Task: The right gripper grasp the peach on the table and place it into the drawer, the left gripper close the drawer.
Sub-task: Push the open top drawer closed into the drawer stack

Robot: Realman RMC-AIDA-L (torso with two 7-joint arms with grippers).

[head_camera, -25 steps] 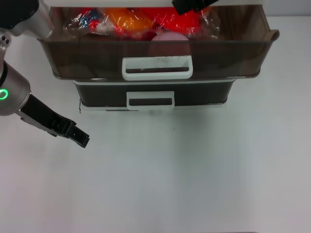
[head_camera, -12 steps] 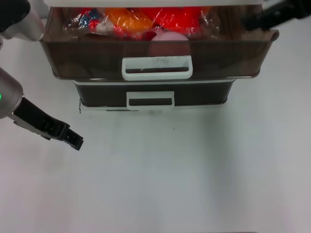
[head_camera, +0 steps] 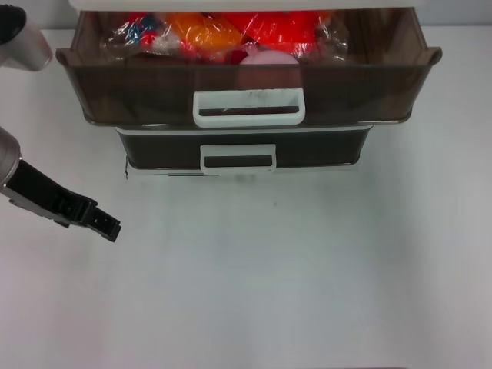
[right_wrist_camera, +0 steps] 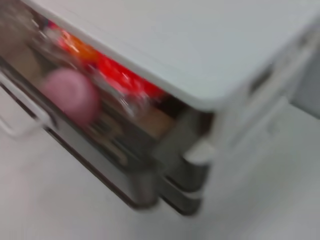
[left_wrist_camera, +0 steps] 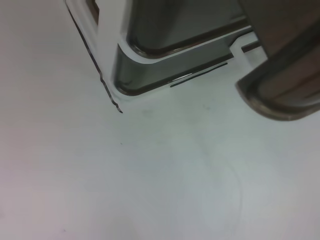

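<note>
Head view: the small, pale pink, matte, rounded peach [head_camera: 269,60] lies inside the wide dark brown translucent plastic drawer [head_camera: 246,92], just behind its front wall and above the white rectangular loop handle [head_camera: 248,108]. Only the peach's upper curve shows clear; the lower part is seen dimly through the brown plastic. Behind it and to its left sit red and orange plastic-wrapped packets [head_camera: 231,31], touching it or nearly so; which one cannot be made out. The drawer stands pulled out toward the near side, overhanging the lower dark drawer [head_camera: 242,151] with its smaller white handle. The far part of the drawer is hidden under the cabinet's white top.

The left gripper [head_camera: 108,227], black and two-fingered, hangs over the white counter [head_camera: 307,277] at the left, well apart from the drawer; whether its jaws are open or closed cannot be told, and they hold nothing visible. Its arm is cut off at the left edge.

The right wrist view shows the peach [right_wrist_camera: 70,95] as a blurred pink lump in the drawer, under the cabinet's white top [right_wrist_camera: 190,45]. The right gripper appears in no view.

The left wrist view shows only the cabinet's lower corner and bare counter.
</note>
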